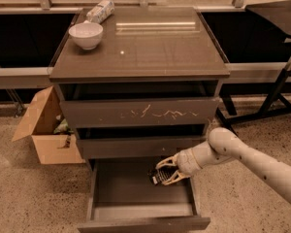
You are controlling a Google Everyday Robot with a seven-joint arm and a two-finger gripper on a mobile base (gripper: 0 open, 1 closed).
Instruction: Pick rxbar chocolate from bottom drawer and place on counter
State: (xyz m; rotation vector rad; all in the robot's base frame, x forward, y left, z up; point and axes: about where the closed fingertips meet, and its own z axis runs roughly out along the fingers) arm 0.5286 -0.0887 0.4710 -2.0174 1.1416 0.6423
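Above the open bottom drawer [136,194], far right, the claw [161,174] is closed on the rxbar chocolate [154,176]. Its fingers hide the wrapper's right end.

Chocolate bar [154,175] partly hidden by the tool [162,174] gripping it over the bottom drawer [126,193], lettering unreadable, arm [262,163] cut off at right edge

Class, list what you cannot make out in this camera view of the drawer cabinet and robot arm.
- Lettering on the rxbar chocolate: too small, partly covered by the pincer holding it above the bottom drawer.
- Upper two drawers: contents hidden behind their fronts.
- Cardboard box: contents shadowed, too small.
- Arm: its base is cut off at the right edge.
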